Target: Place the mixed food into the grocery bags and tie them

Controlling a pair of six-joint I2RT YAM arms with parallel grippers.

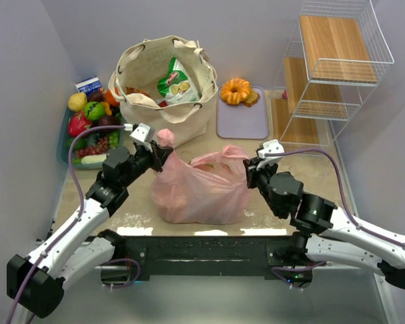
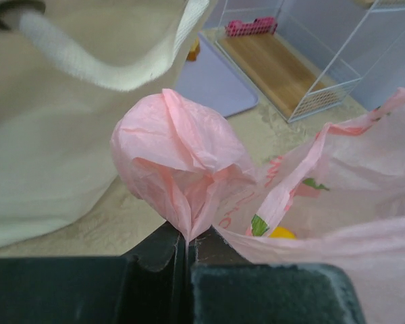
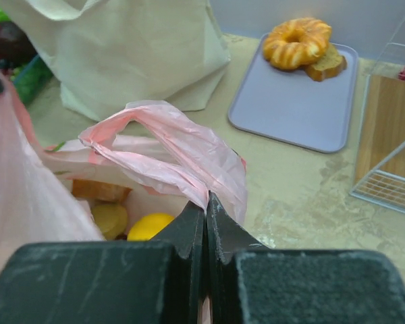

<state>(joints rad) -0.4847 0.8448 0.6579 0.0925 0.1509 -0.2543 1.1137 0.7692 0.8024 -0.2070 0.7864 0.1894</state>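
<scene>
At the centre of the table, the left gripper (image 1: 159,152) was pinched tight on one handle (image 2: 179,155) of the pink bag (image 1: 199,196), plastic bunched into a knob above its jaws. Across the bag mouth, the right gripper (image 1: 252,170) was clamped on the other handle (image 3: 158,142). Both loops were lifted and apart, set up for tying, I'd judge. Behind, the canvas tote (image 1: 148,101) held a snack packet (image 1: 177,82), while the ring cake (image 1: 235,90) waited on its tray (image 1: 246,125)
</scene>
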